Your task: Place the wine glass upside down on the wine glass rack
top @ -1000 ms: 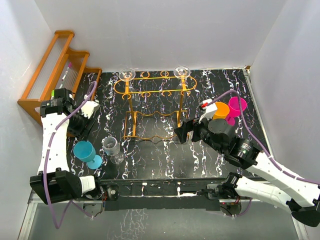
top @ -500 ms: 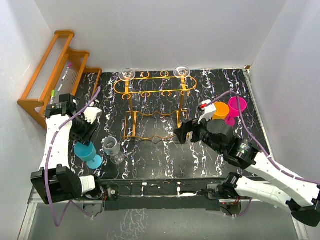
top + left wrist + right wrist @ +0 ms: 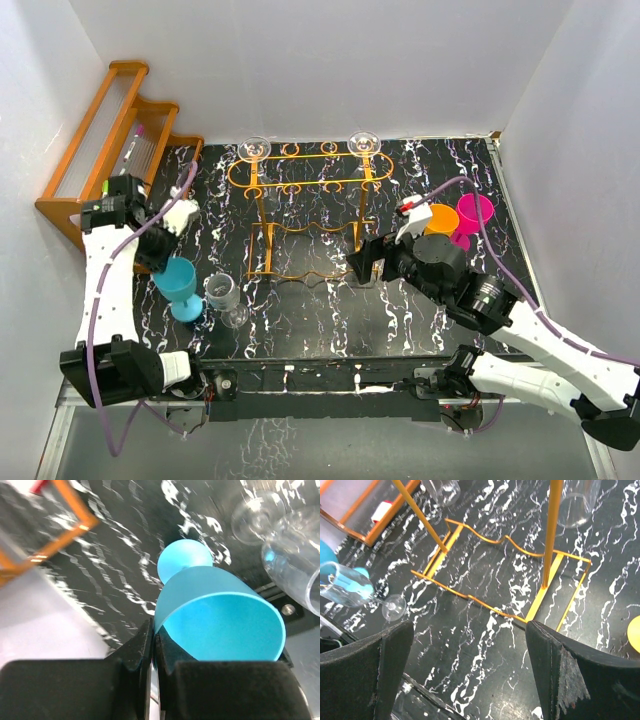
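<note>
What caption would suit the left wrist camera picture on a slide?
Left gripper pinching the rim of a blue wine glass, a clear glass standing beside it on the black marbled table.

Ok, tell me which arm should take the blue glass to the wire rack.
Left: the left gripper is shut on the rim of the blue wine glass; the right gripper stands open and empty by the wine glass rack.

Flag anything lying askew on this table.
The clear wine glass stands upright at the front left, next to the blue goblet, whose rim the left end effector pinches. Nothing looks spilled or broken.
</note>
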`<state>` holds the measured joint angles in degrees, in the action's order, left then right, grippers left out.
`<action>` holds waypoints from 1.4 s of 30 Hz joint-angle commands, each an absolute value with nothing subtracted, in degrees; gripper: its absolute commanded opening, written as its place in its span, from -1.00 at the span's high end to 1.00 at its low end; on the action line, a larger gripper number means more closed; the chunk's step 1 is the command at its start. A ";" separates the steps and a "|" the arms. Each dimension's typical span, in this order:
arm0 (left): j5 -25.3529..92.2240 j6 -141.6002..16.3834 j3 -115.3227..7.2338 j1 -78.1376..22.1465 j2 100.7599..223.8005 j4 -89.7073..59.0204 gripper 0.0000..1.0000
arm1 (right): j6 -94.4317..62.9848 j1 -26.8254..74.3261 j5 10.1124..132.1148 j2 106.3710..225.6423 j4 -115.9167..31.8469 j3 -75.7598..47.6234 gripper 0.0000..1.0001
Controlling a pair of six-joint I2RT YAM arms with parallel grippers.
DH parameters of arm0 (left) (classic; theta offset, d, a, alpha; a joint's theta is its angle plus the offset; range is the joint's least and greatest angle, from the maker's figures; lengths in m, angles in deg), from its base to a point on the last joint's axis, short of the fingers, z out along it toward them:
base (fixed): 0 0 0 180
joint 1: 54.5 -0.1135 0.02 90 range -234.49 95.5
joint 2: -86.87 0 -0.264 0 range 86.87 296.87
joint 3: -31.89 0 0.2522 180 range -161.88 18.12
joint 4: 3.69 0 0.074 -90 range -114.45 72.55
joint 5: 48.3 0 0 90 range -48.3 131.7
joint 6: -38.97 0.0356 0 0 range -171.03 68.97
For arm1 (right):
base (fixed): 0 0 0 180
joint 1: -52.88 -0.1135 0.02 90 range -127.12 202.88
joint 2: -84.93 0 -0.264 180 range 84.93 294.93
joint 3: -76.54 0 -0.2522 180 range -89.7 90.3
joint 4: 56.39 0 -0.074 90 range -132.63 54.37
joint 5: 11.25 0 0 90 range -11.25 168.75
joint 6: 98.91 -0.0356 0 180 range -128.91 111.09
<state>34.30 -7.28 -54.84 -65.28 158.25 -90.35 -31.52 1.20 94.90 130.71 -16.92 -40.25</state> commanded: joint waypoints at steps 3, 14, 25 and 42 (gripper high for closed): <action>36.86 -4.46 -75.22 -65.48 157.13 -93.18 1.00 | -30.60 1.29 96.29 129.91 -19.29 -31.12 -0.93; 32.42 -2.20 -85.31 -65.48 153.28 -52.47 1.00 | -28.63 1.29 108.18 116.32 -29.97 -29.21 -0.97; 11.75 -2.43 -63.05 -65.39 148.93 16.94 1.00 | -23.77 1.29 94.42 136.00 -48.77 -17.51 -0.68; 4.02 10.86 -42.08 -45.09 151.98 73.58 1.00 | -34.16 2.81 69.24 157.00 -73.48 -3.50 -0.77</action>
